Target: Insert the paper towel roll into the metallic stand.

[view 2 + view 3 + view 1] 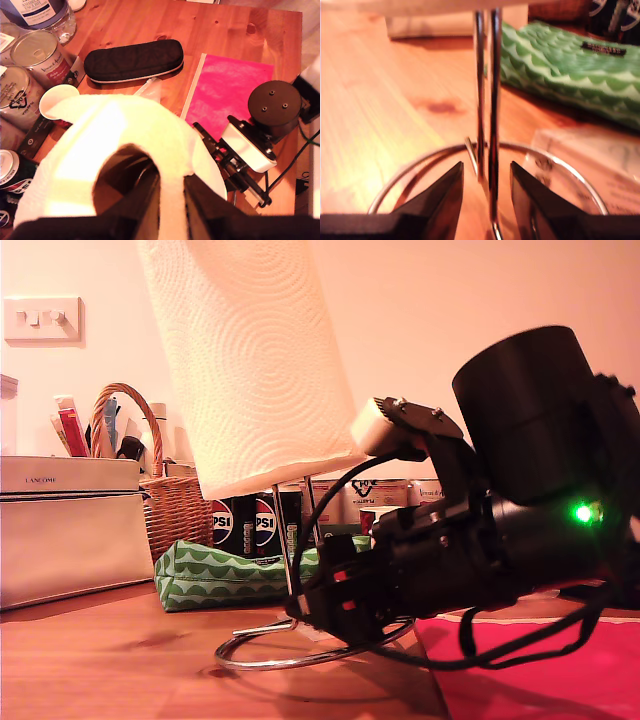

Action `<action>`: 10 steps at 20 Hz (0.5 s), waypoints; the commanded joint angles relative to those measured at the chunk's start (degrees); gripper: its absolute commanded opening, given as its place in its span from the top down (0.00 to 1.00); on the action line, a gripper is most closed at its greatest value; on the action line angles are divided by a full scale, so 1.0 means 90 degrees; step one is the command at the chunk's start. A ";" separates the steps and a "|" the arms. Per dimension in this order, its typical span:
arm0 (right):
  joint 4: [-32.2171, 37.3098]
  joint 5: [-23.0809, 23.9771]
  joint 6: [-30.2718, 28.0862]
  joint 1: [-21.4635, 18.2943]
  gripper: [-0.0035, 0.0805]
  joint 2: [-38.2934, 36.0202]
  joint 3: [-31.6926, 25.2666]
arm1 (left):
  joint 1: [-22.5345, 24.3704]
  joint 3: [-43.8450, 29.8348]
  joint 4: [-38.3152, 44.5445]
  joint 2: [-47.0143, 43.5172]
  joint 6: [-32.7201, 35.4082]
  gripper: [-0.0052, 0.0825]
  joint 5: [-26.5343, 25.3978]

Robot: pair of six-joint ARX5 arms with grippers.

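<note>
Paper towel roll (255, 360): tilted, lifted off the table, its lower end over the upright wires of the metallic stand (300, 635).
My first gripper (172, 200): clamped on the roll's wall at its top rim.
My second gripper (486, 187): low at the ring base, jaws parted either side of the stand's wires.
Green pouch (235, 575): lying behind the stand.

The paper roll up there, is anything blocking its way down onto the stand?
Nothing visible. The roll hangs tilted with the stand rod running up into its underside; only bare rod and the ring base lie below. My second claw straddles the rod low down.
</note>
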 commanded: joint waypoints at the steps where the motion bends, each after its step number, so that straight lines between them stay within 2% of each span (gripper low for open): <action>1: -0.0272 0.0007 -0.0126 0.0017 0.65 -0.0231 -0.0066 | 0.0024 0.0002 0.0138 0.0029 0.0085 0.97 -0.0051; 5: -0.1324 0.0265 -0.0313 0.0017 0.65 -0.0848 -0.0066 | 0.0024 0.0002 0.0143 0.0029 0.0102 0.97 -0.0051; 10: -0.1693 0.0340 -0.0495 0.0017 0.65 -0.1467 -0.0066 | 0.0024 0.0002 0.0141 0.0029 0.0100 0.97 -0.0049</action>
